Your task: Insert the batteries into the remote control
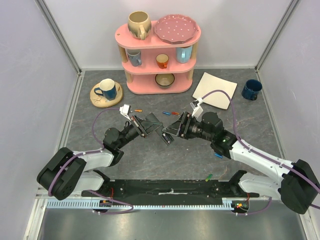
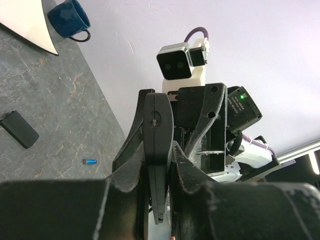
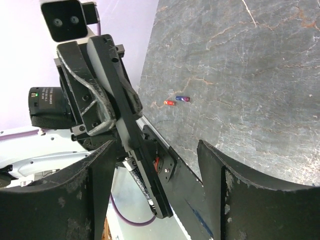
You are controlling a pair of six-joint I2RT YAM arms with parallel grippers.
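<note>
Grey tabletop [image 1: 150, 160]. Left gripper [image 2: 157, 145] clamps remote control [image 2: 157, 120]; right gripper [image 3: 155, 150] released. Likely rigid, slick: pinch long edges.

In your left wrist view, the slim black plastic remote control [image 2: 158, 130] shows only its edge, and its lower end disappears between the blurred fingers [image 2: 127, 190] of the left gripper [image 2: 159, 167]; you cannot tell if its bay holds anything. The white square plate [image 2: 25, 22] and dark blue ceramic mug [image 2: 70, 17] run off the top edge. The tiny blue cylindrical battery [image 2: 90, 161] is too small to read its ends.
</note>
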